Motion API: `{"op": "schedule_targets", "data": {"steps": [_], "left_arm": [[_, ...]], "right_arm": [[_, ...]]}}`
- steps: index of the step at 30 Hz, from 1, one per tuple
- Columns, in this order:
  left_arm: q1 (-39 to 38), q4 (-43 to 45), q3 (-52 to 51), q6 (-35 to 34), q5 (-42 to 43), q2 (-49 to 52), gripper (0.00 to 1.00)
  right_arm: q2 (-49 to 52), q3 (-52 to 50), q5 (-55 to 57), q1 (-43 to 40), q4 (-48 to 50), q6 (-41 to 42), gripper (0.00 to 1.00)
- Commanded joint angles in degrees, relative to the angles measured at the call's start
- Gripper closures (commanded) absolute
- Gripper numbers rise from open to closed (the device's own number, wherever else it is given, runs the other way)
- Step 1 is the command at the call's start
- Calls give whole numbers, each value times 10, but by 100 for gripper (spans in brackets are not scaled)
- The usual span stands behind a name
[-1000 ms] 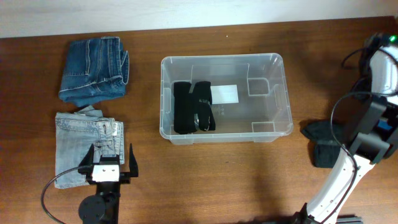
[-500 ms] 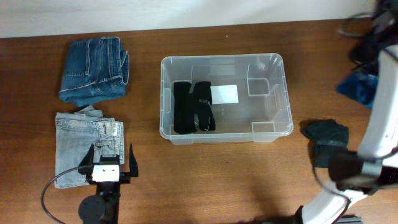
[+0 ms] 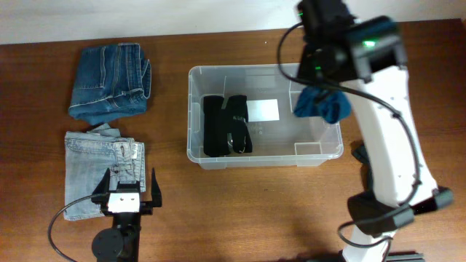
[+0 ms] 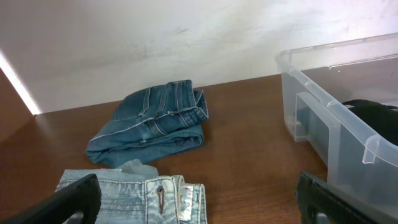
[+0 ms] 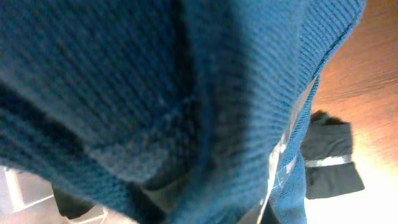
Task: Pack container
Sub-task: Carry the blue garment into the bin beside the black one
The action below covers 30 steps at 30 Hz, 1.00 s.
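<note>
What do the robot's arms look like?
The right arm is long white tubes with black joints, a small green light and thin black cables. The left gripper has a white block, two black fingers and a looping black cable.

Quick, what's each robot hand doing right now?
Left end effector: open, holding nothing.
Right end effector: closed on a blue knit cloth.
</note>
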Motion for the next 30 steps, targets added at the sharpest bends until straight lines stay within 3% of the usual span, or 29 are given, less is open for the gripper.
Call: {"op": "schedule_targets", "data": {"steps": [1, 17, 30], "left_arm": [[2, -4, -1, 7, 6, -5, 1], [2, -4, -1, 7, 6, -5, 1], [2, -4, -1, 7, 6, -5, 1]], "right_arm": [[41, -5, 12, 22, 4, 40, 96], [214, -7, -15, 69, 29, 40, 96], [270, -21, -35, 70, 34, 40, 96]]}}
